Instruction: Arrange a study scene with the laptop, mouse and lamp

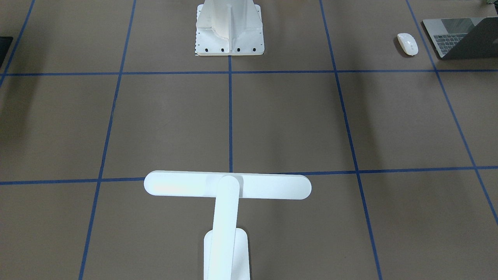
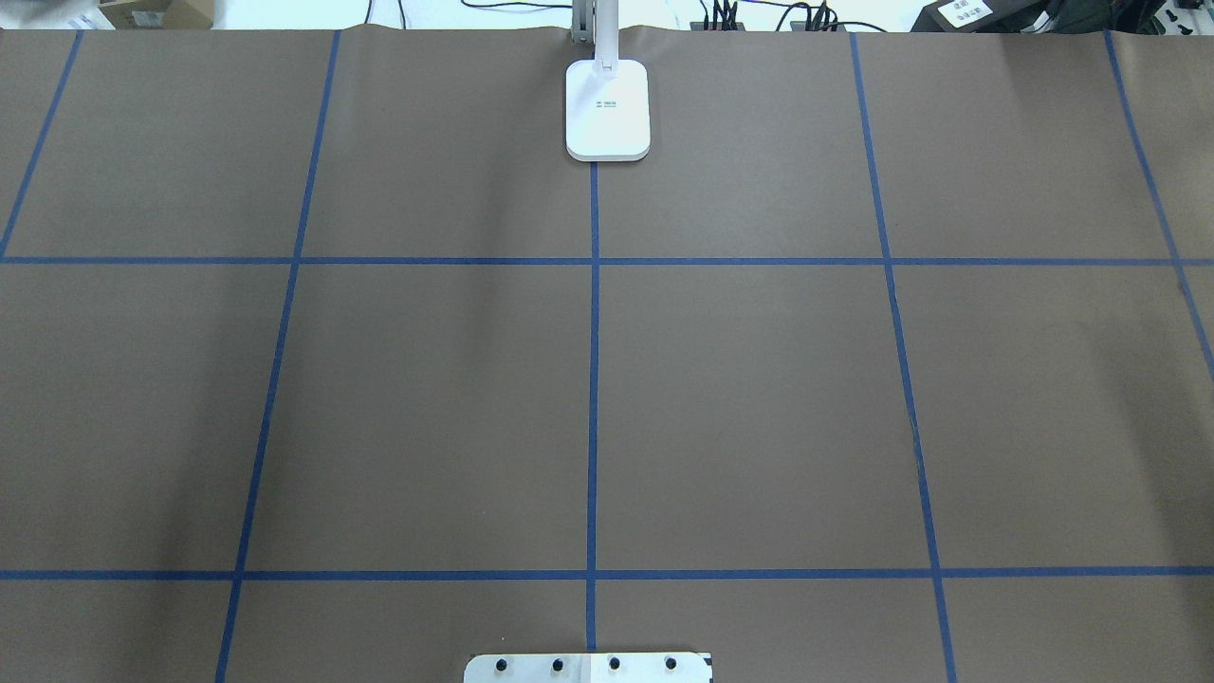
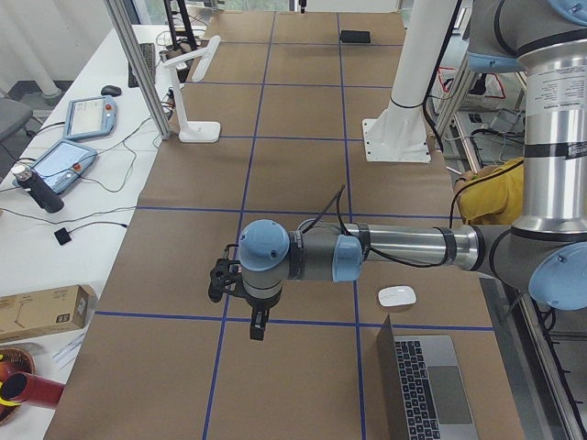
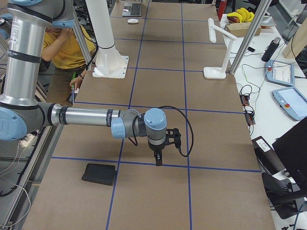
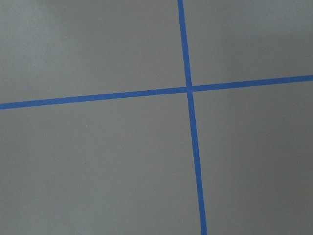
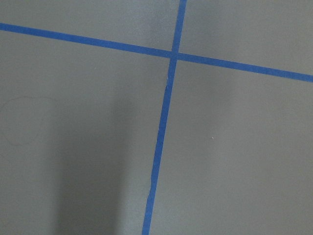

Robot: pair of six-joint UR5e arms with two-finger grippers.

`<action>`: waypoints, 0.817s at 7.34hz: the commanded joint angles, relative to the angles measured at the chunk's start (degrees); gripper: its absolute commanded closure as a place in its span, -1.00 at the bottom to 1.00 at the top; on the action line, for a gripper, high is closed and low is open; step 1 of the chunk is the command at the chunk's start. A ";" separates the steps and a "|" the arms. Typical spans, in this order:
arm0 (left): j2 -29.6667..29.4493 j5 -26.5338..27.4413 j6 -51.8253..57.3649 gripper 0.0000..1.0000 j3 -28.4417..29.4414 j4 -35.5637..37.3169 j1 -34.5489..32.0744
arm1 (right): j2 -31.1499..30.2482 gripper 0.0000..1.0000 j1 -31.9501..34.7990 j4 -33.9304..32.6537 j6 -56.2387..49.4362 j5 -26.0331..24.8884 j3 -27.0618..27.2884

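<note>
— Two tools up, left tool [image 3: 258, 330] and right tool [image 4: 159, 162], each hanging over the brown blue-gridded surface [image 2: 427, 398]. Clenched or released?
— Cannot tell, either one.
— Task items?
— Glossy white oval mouse [image 3: 396, 296] and open space-grey metal laptop [image 3: 431, 394] lie just beside each other, robot-side of left tool. White T-shaped desk lamp [image 1: 227, 194] stands well beyond both, at the far edge.

Matt brown paper over the table [image 2: 759, 379]; glossy white plastic mouse [image 1: 407, 43] — matt grey metal laptop [image 1: 472, 41]; smooth white lamp [image 1: 227, 186]
</note>
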 commanded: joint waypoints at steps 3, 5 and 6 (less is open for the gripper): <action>1.11 0.31 -1.44 -0.99 0.56 0.67 -4.28 | 0.00 -1.00 0.00 0.00 -0.08 0.00 -0.12; 1.72 1.01 -7.30 -0.99 1.09 1.11 -5.61 | 0.00 -1.00 0.00 0.00 -0.08 0.00 -0.12; 3.29 0.93 -7.85 -0.99 1.10 2.24 -5.70 | 0.00 -1.00 0.00 0.00 -0.08 0.00 -0.12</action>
